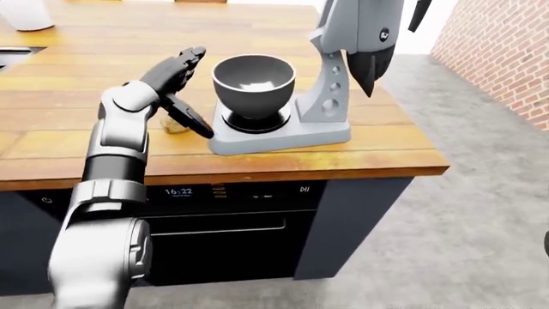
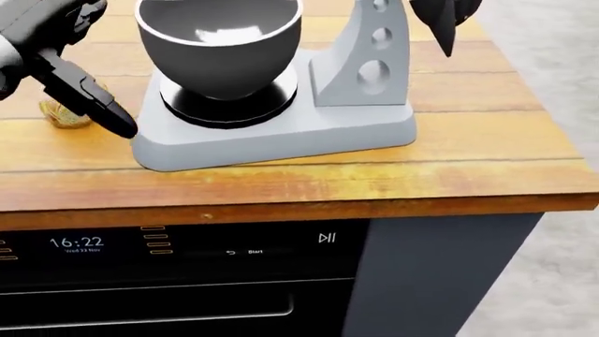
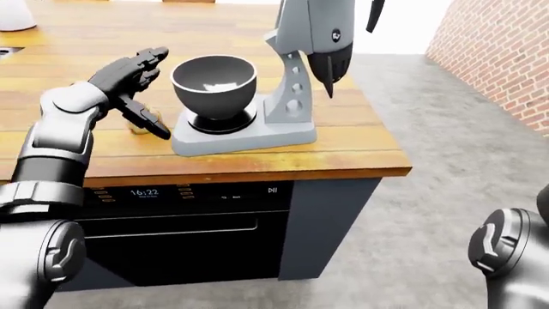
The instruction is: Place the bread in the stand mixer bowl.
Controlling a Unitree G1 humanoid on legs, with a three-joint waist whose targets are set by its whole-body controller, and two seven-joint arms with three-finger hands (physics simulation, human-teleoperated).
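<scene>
A small tan piece of bread (image 2: 65, 116) lies on the wooden counter (image 1: 360, 145), left of the grey stand mixer (image 1: 283, 132); it also shows in the left-eye view (image 1: 175, 125). The mixer's dark bowl (image 1: 254, 78) stands empty on its base, with the head tilted up. My left hand (image 1: 176, 84) hovers open just above and beside the bread, fingers spread, one dark finger (image 2: 93, 102) reaching down next to the mixer base. The hand partly hides the bread. My right hand's forearm (image 3: 506, 251) hangs low at the right-eye view's bottom right; its fingers are out of view.
A dark oven with a 16:22 display (image 1: 178, 192) sits under the counter. A white container (image 1: 26, 14) stands at the left-eye view's top left. A brick wall (image 1: 506, 51) stands at the right, with grey floor (image 1: 481, 206) beside the counter.
</scene>
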